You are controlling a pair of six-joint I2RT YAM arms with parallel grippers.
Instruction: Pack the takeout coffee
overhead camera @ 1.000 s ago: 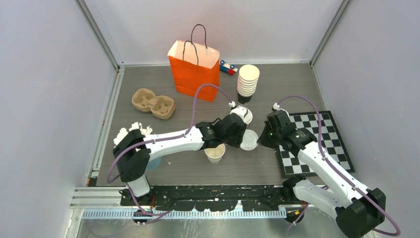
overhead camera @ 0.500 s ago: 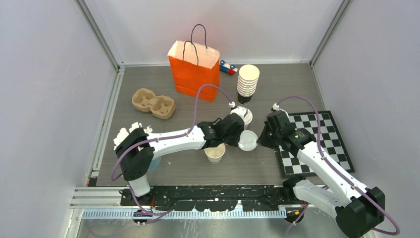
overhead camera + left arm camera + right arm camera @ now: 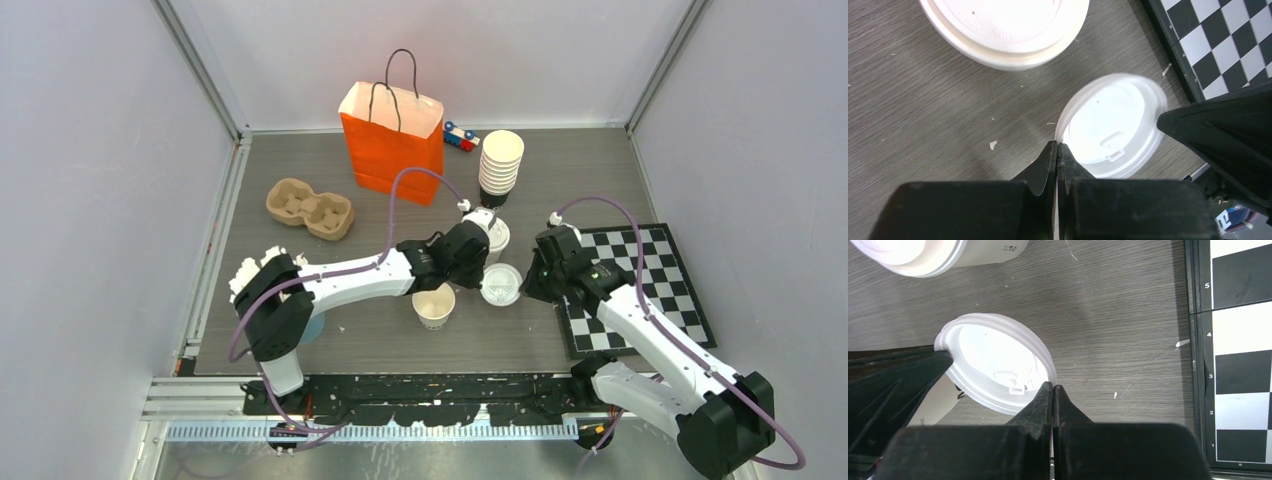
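Mid-worktop, toward the near edge: one loose lid [image 3: 500, 284], round white plastic, apparently raised off the surface and pinched at opposite rims.
- Left gripper [image 3: 1057, 152]: fingers closed narrow on the rim nearest it.
- Right gripper [image 3: 1053, 392]: likewise closed on the far rim.
- Lidless cup [image 3: 433, 305]: cream inside, just beside the lid.
- Lidded cup [image 3: 496, 233]: just beyond the lid, toward the far edge.
- Orange bag [image 3: 392, 145]: far edge, well apart.

Step judged: capping the second coffee. Next move calls for one gripper to let go and the other to centre the lid on the open cup.
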